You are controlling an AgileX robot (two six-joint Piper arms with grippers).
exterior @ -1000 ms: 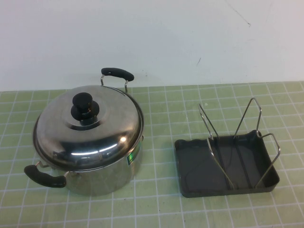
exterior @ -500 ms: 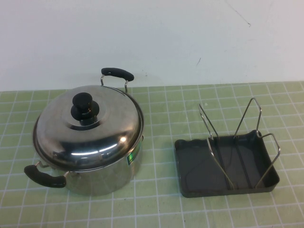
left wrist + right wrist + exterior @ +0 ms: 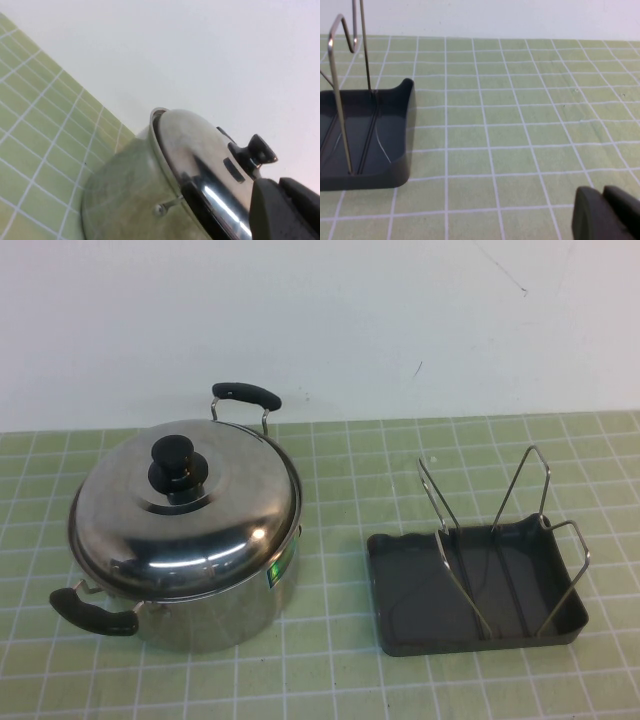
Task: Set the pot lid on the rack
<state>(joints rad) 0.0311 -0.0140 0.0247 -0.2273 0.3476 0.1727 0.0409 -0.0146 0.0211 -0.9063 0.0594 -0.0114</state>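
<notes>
Neither gripper appears in the high view. Only a dark corner of the left gripper [image 3: 287, 210] shows in the left wrist view, close beside the stainless steel pot [image 3: 215, 605] at about rim height, and whether its fingers are spread or closed cannot be told. A similar dark edge of the right gripper [image 3: 605, 214] shows in the right wrist view, low over the green tiled mat [image 3: 340, 455] on the side of the rack [image 3: 400, 625] away from the pot; its finger state cannot be told either.

On the pot sits the pot lid [image 3: 215, 530], a shiny shallow dome seated squarely on the rim, with its black round knob [image 3: 175, 468] upright at the centre. Two black handles [image 3: 246, 394] stick out from the pot, one toward the white wall [image 3: 320, 320] and one on the opposite, near side. A small green sticker [image 3: 274, 573] marks the pot wall on the side facing the rack.

Just to the right of the pot, apart from it, stands the rack, a dark grey rectangular tray. Thin bent wire uprights [image 3: 520, 485] rise from it, leaning apart in V shapes, with nothing resting between them. Seen from the left wrist, the lid [image 3: 200, 150] gleams against the wall, its knob [image 3: 255, 152] in profile.
</notes>
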